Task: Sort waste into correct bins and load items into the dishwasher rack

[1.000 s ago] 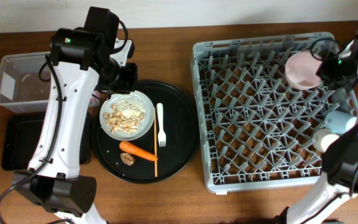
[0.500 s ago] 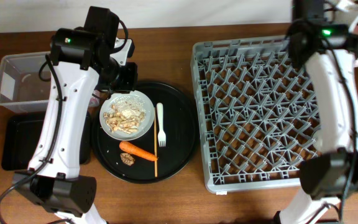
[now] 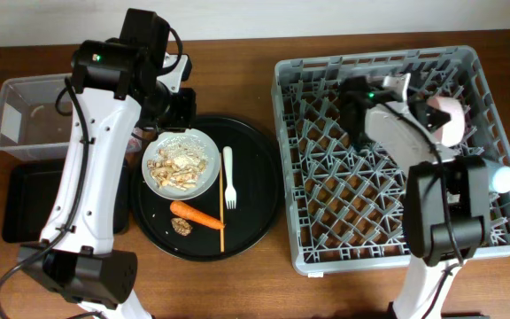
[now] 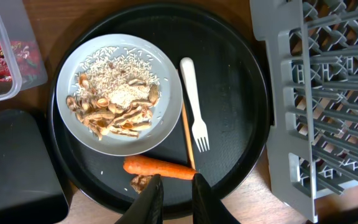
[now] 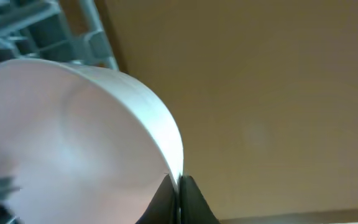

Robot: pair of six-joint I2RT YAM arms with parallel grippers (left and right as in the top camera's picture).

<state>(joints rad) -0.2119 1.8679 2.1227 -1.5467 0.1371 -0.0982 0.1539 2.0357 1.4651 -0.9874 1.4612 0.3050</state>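
Fingertips of the right gripper (image 5: 178, 186) are pressed together against the rim of the pink bowl (image 5: 73, 143); whether the rim is pinched between them cannot be told. The bowl stands tilted among the pegs at the far right of the dishwasher rack (image 3: 326, 252), with the light-blue cup (image 3: 485, 170) lying nearer the rack's right edge.

The left gripper (image 4: 178, 199) hangs with its 2 fingers slightly apart and nothing between them, above the round black tray (image 4: 235, 93). On it lie the carrot (image 4: 160, 168) and brown lump (image 4: 140, 182), and the plate (image 4: 163, 121) of food scraps (image 4: 114, 106), with the fork (image 4: 194, 106) and chopstick (image 4: 187, 134) beside it. The clear box (image 4: 8, 37) holds the red wrapper (image 4: 5, 59), and the shallow black tray (image 4: 11, 168) sits next to it
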